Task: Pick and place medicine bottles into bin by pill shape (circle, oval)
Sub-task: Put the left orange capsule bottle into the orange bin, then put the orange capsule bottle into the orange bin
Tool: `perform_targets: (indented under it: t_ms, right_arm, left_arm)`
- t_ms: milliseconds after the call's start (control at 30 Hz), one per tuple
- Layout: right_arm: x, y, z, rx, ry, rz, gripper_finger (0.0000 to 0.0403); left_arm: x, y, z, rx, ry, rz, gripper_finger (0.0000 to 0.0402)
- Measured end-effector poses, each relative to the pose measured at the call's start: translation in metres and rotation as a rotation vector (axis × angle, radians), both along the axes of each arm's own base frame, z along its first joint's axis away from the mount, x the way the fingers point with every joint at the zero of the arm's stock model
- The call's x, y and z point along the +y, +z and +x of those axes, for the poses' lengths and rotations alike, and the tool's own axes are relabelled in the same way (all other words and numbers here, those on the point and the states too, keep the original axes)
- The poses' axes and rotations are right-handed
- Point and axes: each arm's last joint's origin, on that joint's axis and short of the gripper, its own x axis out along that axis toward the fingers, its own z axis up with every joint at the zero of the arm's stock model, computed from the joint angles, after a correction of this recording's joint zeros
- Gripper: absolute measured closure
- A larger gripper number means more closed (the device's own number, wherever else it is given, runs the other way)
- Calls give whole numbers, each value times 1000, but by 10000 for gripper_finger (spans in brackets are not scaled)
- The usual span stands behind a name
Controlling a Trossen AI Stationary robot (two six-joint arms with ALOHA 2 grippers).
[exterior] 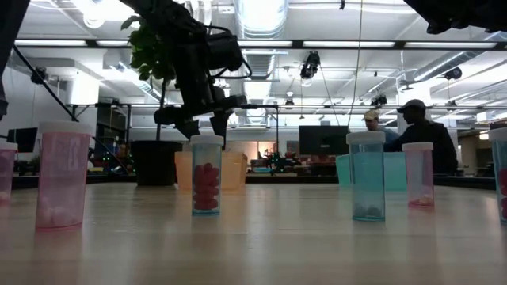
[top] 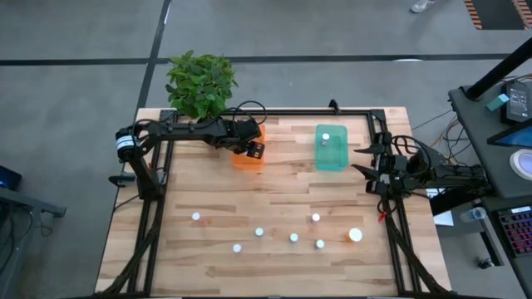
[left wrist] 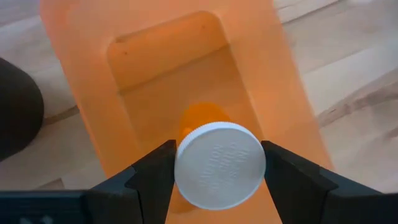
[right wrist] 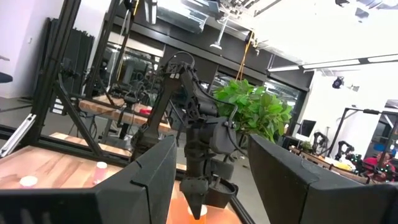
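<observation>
Flanking the white cap of an orange medicine bottle (left wrist: 219, 164), the left gripper's (left wrist: 217, 171) fingers (left wrist: 152, 177) stand just at either side of it; whether they grip it or have just let go I cannot tell. Below the bottle lies the orange tub (left wrist: 186, 81), at the far left of the table (top: 274, 274), beside the potted plant (top: 199, 83).

To its right sits the teal tub (top: 331, 149) with a white-capped bottle (top: 326, 138) inside. More bottles stand in a loose row along the near half of the table, among them a larger one (top: 355, 235) toward the right and one on the left (top: 196, 217).

At the right edge, the right gripper (top: 363, 159) waits with its fingers spread, empty, raised above the table.
</observation>
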Motion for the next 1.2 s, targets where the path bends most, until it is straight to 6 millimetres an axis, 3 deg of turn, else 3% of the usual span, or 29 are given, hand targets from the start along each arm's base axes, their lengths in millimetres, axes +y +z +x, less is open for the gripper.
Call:
perform_targets:
  t_ms: [233,567,933,1200]
  right_arm:
    - [0,0,0,3,0,-1,216]
    - [0,0,0,5,2,-2,216]
    - [0,-1,0,6,2,-2,216]
    - [0,-1,0,7,1,1,216]
  left_arm:
    - [1,-10,4,20,-30,-21,190]
    - [1,-6,5,-7,-50,-16,188]
    - [1,-6,5,-16,-52,-35,130]
    - [-2,14,-3,-56,-79,-5,127]
